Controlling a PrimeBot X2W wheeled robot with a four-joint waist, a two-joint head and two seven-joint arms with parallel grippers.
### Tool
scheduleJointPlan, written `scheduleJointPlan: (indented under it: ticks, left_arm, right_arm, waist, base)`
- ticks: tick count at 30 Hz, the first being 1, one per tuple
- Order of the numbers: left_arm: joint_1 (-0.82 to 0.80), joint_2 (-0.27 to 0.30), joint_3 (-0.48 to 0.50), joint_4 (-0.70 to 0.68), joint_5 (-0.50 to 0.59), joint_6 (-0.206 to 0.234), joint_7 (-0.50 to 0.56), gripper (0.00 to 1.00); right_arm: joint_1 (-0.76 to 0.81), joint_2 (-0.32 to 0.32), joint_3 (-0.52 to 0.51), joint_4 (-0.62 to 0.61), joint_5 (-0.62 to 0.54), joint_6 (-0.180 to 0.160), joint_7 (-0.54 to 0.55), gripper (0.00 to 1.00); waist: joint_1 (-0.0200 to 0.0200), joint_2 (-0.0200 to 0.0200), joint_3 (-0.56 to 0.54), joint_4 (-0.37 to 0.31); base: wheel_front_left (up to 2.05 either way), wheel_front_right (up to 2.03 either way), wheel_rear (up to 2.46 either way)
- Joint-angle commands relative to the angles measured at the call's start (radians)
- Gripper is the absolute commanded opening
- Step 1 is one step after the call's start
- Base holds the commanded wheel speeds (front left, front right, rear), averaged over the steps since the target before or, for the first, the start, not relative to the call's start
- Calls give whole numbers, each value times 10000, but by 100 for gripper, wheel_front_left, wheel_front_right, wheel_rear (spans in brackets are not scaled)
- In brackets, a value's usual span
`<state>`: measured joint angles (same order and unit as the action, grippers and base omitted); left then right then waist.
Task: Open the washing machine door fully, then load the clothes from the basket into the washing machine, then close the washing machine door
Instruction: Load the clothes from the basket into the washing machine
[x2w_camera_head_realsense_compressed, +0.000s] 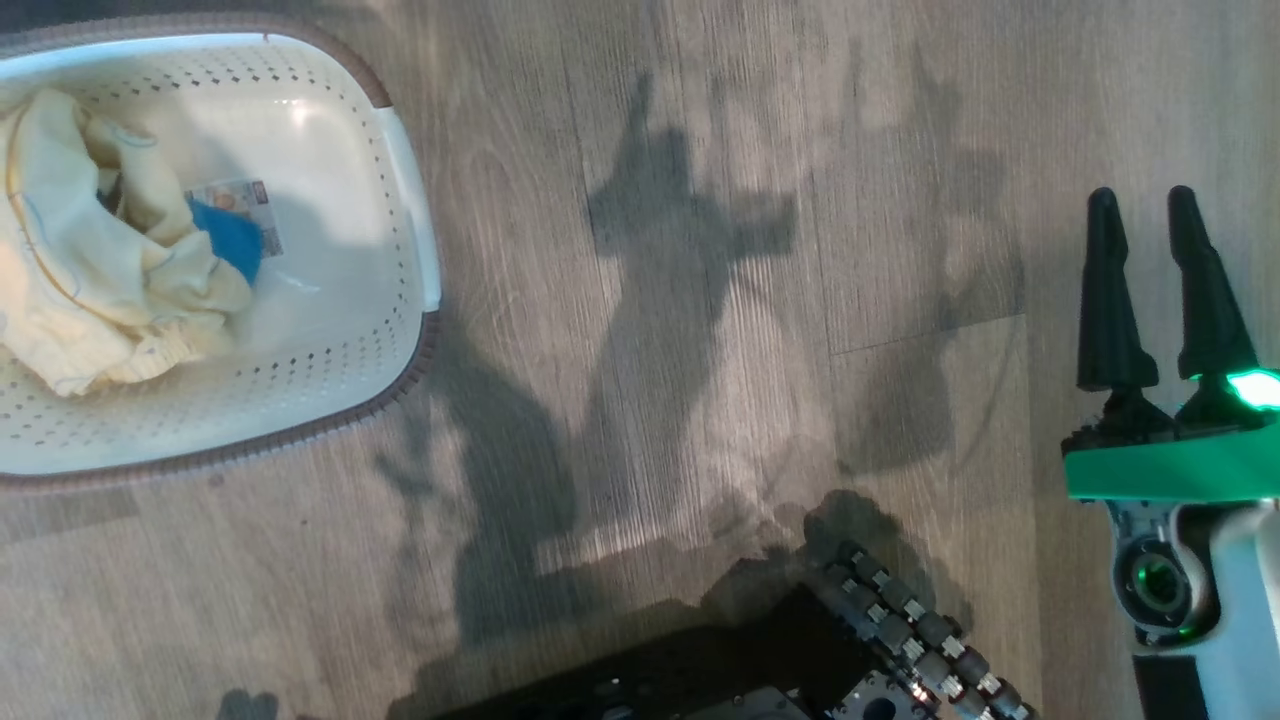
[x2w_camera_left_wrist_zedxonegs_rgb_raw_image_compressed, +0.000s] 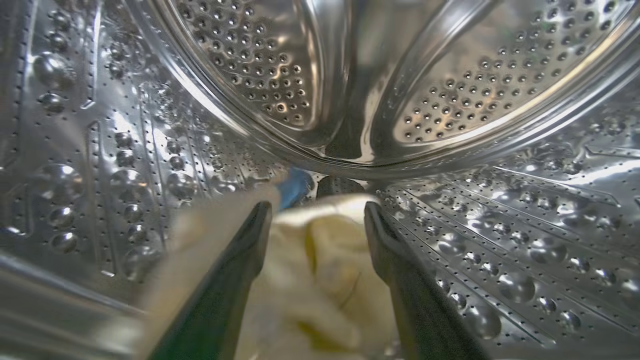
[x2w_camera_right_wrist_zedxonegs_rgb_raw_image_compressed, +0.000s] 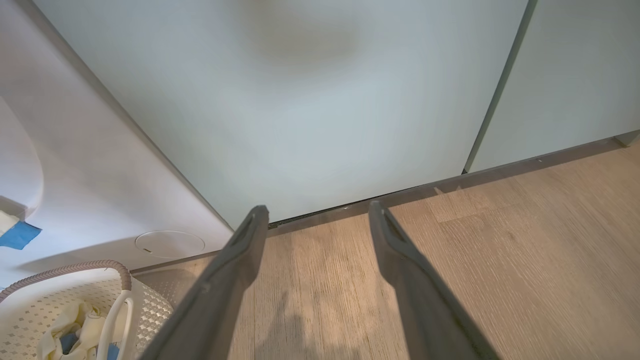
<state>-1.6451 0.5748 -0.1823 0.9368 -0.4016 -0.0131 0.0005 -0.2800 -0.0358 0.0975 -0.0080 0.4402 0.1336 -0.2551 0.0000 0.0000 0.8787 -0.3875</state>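
Pale yellow garment (x2w_camera_left_wrist_zedxonegs_rgb_raw_image_compressed: 320, 280), blue patch at its far edge, lies low in the washing machine drum (x2w_camera_left_wrist_zedxonegs_rgb_raw_image_compressed: 500, 225). It sits between the fingers of my left gripper (x2w_camera_left_wrist_zedxonegs_rgb_raw_image_compressed: 316, 210), which are spread wide and not pinching it.

Judgement: release step. Best to draw the arm straight back with fingers apart, so no fold snags and trails out.

More clothes (x2w_camera_head_realsense_compressed: 90, 280) lie heaped in the basket (x2w_camera_head_realsense_compressed: 410, 230) on the wood floor (x2w_camera_head_realsense_compressed: 700, 400). My right gripper (x2w_camera_head_realsense_compressed: 1142, 205) hangs over the floor, fingers apart, empty.
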Motion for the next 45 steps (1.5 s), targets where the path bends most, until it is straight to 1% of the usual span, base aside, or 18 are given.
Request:
scheduleJointPlan:
  ticks: [1,3,7,13,15,20,25,31,32,33,37,39,45]
  left_arm:
    - [-254,320,78,-295,-55,42,23,100]
    - [-163,297,38,-258,-99,-30,90,100]
    - [214,120,64,-385,-255,6,-47,100]
    - [1287,-127,324,-878,-704,-7,-607,100]
    - [2097,-255,507,-1399,-954,49,-990,100]
    - [3757,-295,865,-2621,-1349,231,-1390,100]
    - [5951,-529,1033,-4519,-1524,724,-1640,100]
    - [8845,-830,1091,-7061,-1483,1569,-1741,100]
    - [9304,-804,1091,-7461,-1369,1753,-1761,100]
    - [9304,-804,1091,-7461,-1369,1753,-1761,100]
    - [10974,-908,1024,-8857,-1089,2398,-1717,100]
    - [11660,-995,946,-9392,-1008,2620,-1675,100]
    - [13404,-1333,485,-10479,-523,3317,-1671,100]
  right_arm:
    - [82,-145,33,-213,97,-29,-66,100]
    - [90,-145,-64,-236,63,-29,-66,100]
    - [167,-145,-270,-268,-47,-29,-66,100]
    - [337,-145,-583,-326,-250,-29,-66,100]
    - [437,-145,-715,-364,-376,-29,-66,100]
    - [575,-145,-847,-439,-662,-29,-66,100]
    - [807,-145,-1090,-479,-934,-29,-66,100]
    - [1084,-145,-1114,-597,-1194,-29,-66,100]
    - [1118,-160,-1064,-625,-1238,-29,-66,100]
    - [1118,-160,-1064,-625,-1238,-29,-66,100]
    - [1303,-312,-1002,-654,-1381,-29,-66,100]
    - [1405,-404,-1021,-619,-1445,-29,-56,100]
    - [1752,-589,-1088,-630,-1656,-29,189,100]
  waist:
    - [0,0,-34,30]
    - [0,0,-124,94]
    - [0,0,-340,275]
    - [0,0,-853,598]
    - [0,0,-1181,773]
    - [0,0,-1689,1024]
    - [0,0,-2272,1330]
    - [0,0,-3013,1628]
    - [0,0,-3126,1652]
    - [0,0,-3126,1652]
    - [0,0,-3582,1836]
    - [0,0,-3825,1959]
    - [0,0,-4622,2315]
  base:
    - [0,0,0]
    - [0,0,0]
    - [0,0,0]
    - [0,0,0]
    - [0,0,0]
    - [0,0,0]
    - [0,0,0]
    - [0,0,0]
    - [0,0,0]
    - [0,0,0]
    - [0,0,0]
    - [0,0,0]
    - [0,0,0]
